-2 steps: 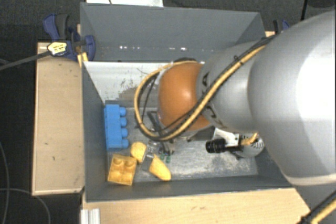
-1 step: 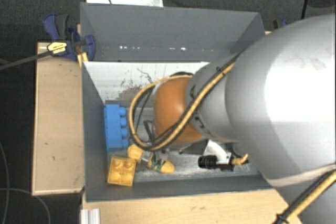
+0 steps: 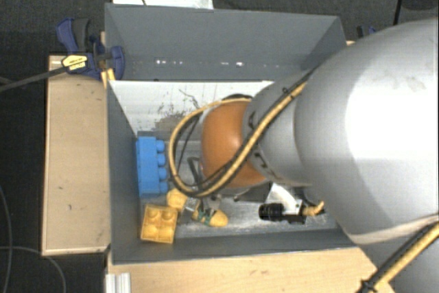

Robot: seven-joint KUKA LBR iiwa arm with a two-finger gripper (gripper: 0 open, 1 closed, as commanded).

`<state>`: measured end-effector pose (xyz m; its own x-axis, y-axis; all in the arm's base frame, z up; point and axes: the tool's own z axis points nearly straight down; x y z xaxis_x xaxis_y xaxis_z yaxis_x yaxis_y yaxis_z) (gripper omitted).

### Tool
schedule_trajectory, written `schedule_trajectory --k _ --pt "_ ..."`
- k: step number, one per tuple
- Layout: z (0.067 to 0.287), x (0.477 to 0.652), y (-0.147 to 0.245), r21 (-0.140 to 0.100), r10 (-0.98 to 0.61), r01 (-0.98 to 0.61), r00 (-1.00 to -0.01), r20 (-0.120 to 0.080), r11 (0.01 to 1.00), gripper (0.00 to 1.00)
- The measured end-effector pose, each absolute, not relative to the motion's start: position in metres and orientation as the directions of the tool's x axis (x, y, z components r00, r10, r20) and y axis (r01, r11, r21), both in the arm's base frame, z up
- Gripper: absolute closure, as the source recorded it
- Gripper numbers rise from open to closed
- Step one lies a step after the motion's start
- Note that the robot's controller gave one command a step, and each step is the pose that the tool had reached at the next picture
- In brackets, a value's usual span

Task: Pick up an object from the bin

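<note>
arm [image 3: 357,141] near yellow brick [image 3: 159,224] (front left)

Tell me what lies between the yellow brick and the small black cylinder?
In the camera view, a small yellow-and-green piece lies between yellow brick and black cylinder.

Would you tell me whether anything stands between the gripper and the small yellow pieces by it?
Nothing visible does: the gripper is down right among the yellow pieces; the blue brick lies apart, farther back.
</note>
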<state>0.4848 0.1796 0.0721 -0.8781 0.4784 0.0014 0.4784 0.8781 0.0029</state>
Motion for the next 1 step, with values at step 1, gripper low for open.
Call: schedule_trajectory --k 1 --pt "0.0765 0.4834 0.1789 -0.001 0.478 0.478 -0.878 0.003 0.878 1.00"
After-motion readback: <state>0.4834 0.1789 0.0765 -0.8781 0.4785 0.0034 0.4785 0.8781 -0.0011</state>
